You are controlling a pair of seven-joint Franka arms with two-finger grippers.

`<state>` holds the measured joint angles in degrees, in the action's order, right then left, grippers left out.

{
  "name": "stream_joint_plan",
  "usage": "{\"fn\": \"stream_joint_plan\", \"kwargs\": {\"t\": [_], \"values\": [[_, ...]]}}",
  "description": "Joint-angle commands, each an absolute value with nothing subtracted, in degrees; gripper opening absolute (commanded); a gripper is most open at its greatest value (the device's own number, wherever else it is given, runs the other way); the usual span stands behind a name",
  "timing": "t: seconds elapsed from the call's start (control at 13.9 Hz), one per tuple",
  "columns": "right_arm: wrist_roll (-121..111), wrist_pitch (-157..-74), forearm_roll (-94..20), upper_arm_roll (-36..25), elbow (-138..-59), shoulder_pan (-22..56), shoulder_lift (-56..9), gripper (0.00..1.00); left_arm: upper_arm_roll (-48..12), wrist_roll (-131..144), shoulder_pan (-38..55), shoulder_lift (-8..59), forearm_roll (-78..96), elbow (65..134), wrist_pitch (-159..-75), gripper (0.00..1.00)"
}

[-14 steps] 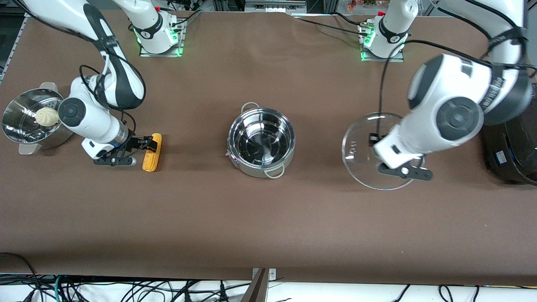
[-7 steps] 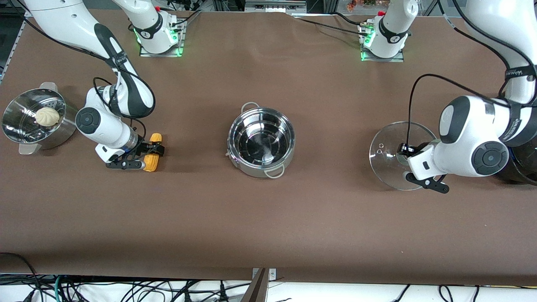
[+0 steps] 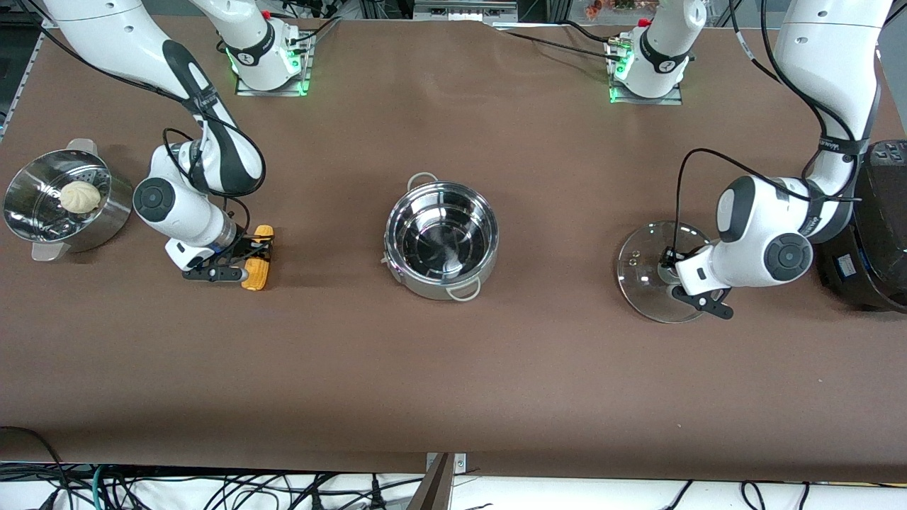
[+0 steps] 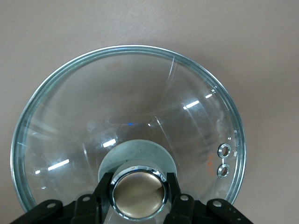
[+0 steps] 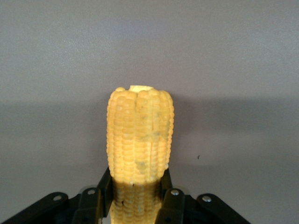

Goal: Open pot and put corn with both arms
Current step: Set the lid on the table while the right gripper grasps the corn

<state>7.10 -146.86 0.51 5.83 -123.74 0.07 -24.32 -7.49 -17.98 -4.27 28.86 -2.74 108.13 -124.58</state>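
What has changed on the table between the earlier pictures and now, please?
The left gripper, shut on the glass lid's knob, carried the lid toward the black cooker and lowered it to the table. The right gripper moved in over the corn and its fingers closed on the cob. The open pot and the steamer bowl with its bun stayed put.

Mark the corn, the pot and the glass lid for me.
corn [image 5: 140, 135]: right wrist view, on the kernels above the fingers.
pot [image 3: 441, 241]: front view, on its bare inner floor.
glass lid [image 4: 135, 100]: left wrist view, on the clear dome above the knob.
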Motion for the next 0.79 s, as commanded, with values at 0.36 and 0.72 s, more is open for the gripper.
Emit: {"fn": "stream_joint_plan", "kwargs": {"t": [0.36,0.72], "values": [[7.73,-121.6,0.79,7.29,-102.96,0.43,-21.97,0.19,-9.13,-19.34,-4.75,24.53,-2.2,112.25,-126.94,1.0],[9.39,-111.02,0.26,8.79,-92.03,5.79,-22.15,0.27,-9.49,-17.85,-4.22,15.49,-2.02,105.22,-109.19,1.0]]}}
